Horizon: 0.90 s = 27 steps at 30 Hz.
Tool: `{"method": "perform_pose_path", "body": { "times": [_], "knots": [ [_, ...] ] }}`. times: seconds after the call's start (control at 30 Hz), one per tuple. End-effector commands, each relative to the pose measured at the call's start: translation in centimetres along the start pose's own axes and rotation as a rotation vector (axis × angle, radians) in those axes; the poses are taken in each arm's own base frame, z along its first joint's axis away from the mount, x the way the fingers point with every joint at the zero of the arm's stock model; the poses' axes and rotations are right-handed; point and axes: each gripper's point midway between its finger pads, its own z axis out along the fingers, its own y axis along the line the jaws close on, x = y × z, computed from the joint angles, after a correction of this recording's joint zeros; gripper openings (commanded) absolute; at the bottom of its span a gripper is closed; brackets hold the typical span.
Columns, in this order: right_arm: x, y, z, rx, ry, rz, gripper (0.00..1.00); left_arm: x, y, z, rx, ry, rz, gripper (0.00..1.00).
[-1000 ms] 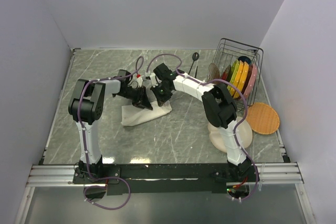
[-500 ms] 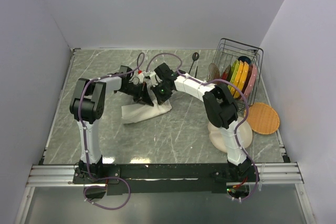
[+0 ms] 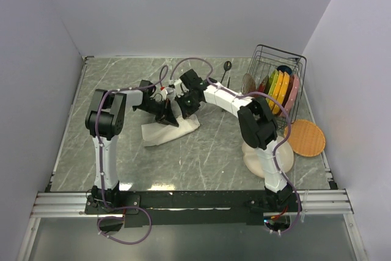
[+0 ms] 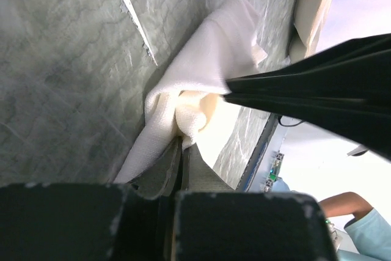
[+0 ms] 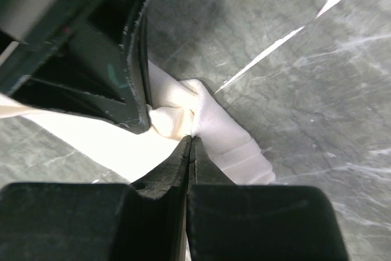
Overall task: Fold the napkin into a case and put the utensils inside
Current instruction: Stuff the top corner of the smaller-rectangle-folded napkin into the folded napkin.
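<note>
A fold of the napkin point(image 3: 157, 134) is judged to be the step in hand. The cloth lies crumpled on the grey table point(image 3: 110, 84), left of centre, and is already formed into a strip.

The left gripper point(image 4: 183, 143) is seen pinched tight on a bunched fold of the cloth. The right gripper point(image 5: 190, 142) is clamped just as tight on the same bunch, with the 2 sets of fingers nearly touching.

For the fold to be done well, the 2 pinches are best drawn apart along 1 edge, so that the cloth is pulled taut before it is laid over. The edge should be lifted only enough to clear the table, then set down square on the layer below. Neither grip should be released until the fold lies flat. With the grips this close together, further bunching is the likely fault.

By count, there are 2 arms, 2 grippers and 1 napkin. 1 spoon point(image 3: 226, 66) is seen at the far side, beside 1 wire rack point(image 3: 263, 59); a fork cannot be made out. At least 4 coloured plates point(image 3: 275, 87) stand on edge in the rack, though their exact number cannot be told. 1 orange round disc point(image 3: 305, 137) and 1 beige plate point(image 3: 252, 163) lie on the right.
</note>
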Motion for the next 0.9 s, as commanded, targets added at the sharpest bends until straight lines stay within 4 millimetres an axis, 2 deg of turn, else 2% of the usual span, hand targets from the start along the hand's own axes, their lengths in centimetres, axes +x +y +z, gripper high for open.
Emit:
{"method": "perform_pose_path", "body": {
  "times": [0.0,0.13,0.37,0.53,0.63,0.77,0.87],
  "knots": [
    [-4.4,0.3,-3.8,-0.038,-0.118,0.021,0.00,0.2,1.6,0.4,-0.052,0.021,0.010,0.01],
    [-4.3,0.8,-4.0,-0.076,-0.113,0.009,0.00,0.1,1.2,0.3,-0.038,0.024,0.028,0.01],
    [-2.6,0.6,-2.4,-0.072,-0.050,-0.005,0.00,-2.4,-2.7,-0.2,0.018,-0.014,0.157,0.01],
    [-2.0,0.4,-1.7,-0.064,-0.036,-0.008,0.00,-3.6,-4.0,-0.2,0.047,-0.027,0.182,0.01],
    [-2.0,0.2,-1.7,-0.056,-0.038,-0.015,0.00,-3.4,-2.8,0.0,0.023,-0.027,0.166,0.01],
    [-2.5,-0.1,-1.9,-0.044,-0.052,-0.020,0.00,-2.4,1.2,0.2,-0.019,-0.001,0.065,0.01],
    [-3.1,-0.5,-2.1,-0.025,-0.065,-0.024,0.00,-1.9,3.3,0.2,-0.035,0.000,-0.004,0.01]
  ]
}}
